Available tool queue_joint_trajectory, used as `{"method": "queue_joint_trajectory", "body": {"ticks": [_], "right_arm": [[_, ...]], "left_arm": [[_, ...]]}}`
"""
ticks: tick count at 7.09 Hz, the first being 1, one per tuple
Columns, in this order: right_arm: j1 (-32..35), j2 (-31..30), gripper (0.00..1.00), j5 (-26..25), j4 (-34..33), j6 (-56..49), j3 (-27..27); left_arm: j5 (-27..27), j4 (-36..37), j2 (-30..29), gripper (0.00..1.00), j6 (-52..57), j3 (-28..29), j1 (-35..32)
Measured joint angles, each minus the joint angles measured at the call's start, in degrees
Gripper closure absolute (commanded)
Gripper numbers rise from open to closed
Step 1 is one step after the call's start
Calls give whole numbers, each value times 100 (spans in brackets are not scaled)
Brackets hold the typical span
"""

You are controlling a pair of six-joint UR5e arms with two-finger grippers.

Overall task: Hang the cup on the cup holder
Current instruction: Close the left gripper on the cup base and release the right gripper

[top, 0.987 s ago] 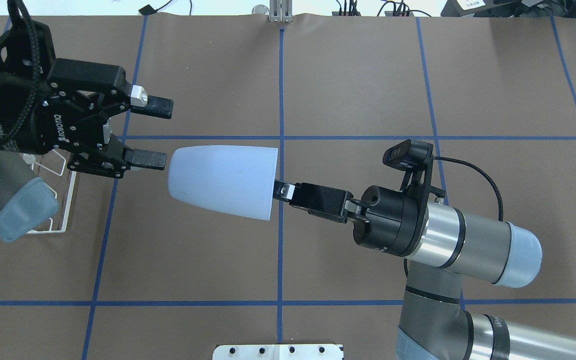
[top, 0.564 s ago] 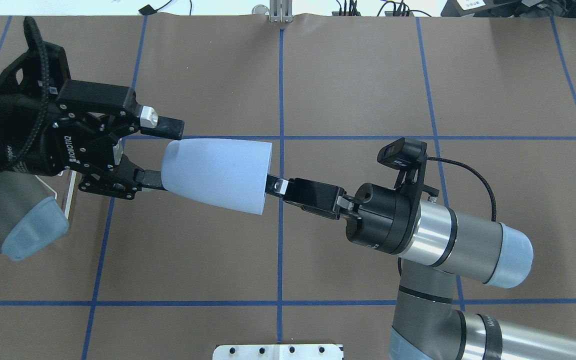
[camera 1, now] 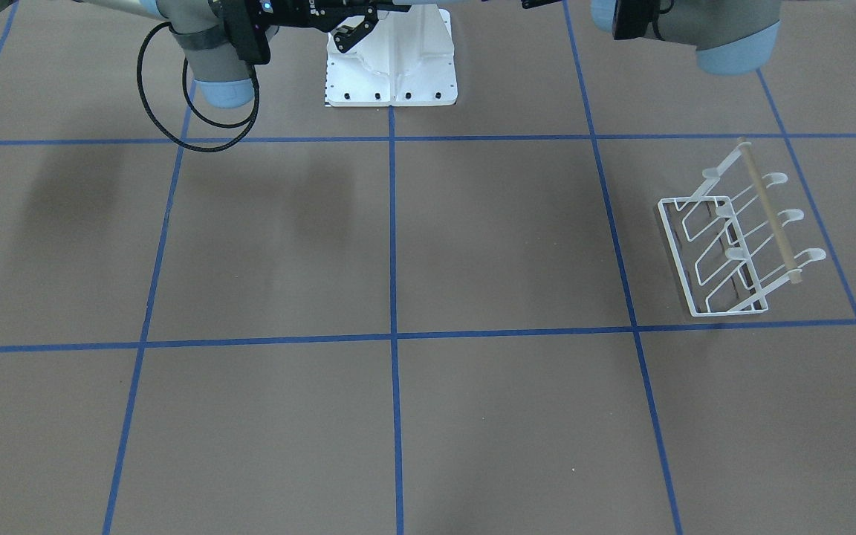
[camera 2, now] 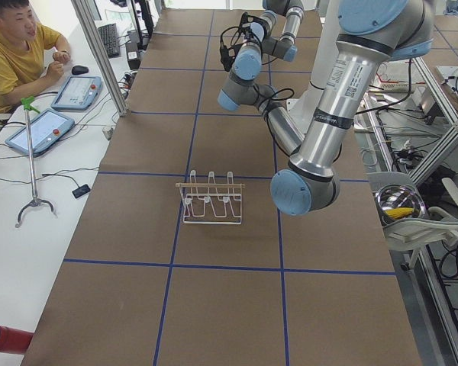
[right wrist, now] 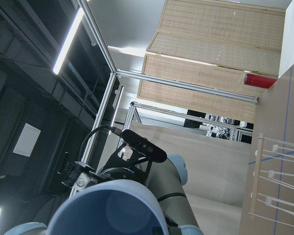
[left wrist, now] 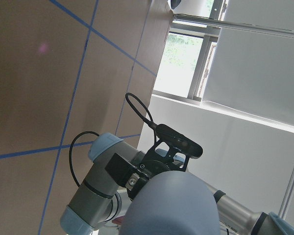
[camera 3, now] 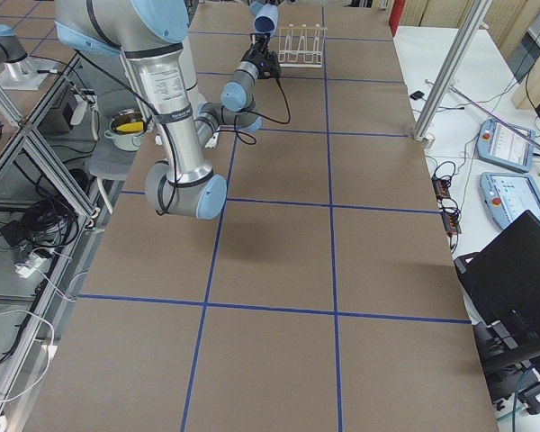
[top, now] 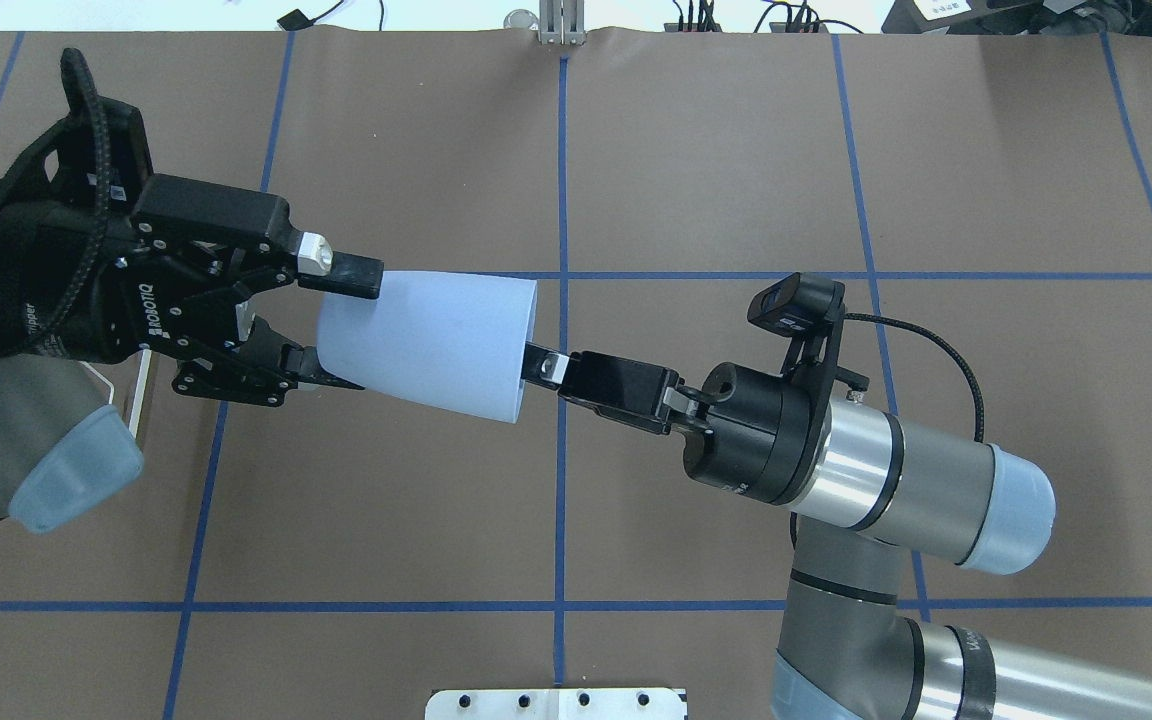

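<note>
We see the matte, light blue, tapered cup [top: 431, 340] held sideways above the table [top: 696, 180], its wide rim clamped in the right pincer [top: 534, 365], the left pincer [top: 341, 328] spread apart astride its narrow base.

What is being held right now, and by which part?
The cup, by its rim: the right gripper pinches it, while the open left gripper flanks its base.

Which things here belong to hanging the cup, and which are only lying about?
For the job: light blue cup, white wire cup holder, left gripper, right gripper.
Lying about: teach pendants, steel bowl, red cylinder.
</note>
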Motion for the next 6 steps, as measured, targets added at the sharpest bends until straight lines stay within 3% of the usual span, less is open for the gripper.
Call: {"method": "queue_joint_trajectory", "body": {"ticks": [1, 2, 6], "right_arm": [[0, 1, 68, -12, 2, -1, -2], [0, 3, 1, -34, 1, -3, -1], [86, -184, 0, -104, -24, 41, 31]], "left_arm": [[27, -50, 2, 87, 14, 3, 10], [41, -120, 3, 100, 16, 8, 26], [32, -221, 42, 100, 43, 23, 26]]}}
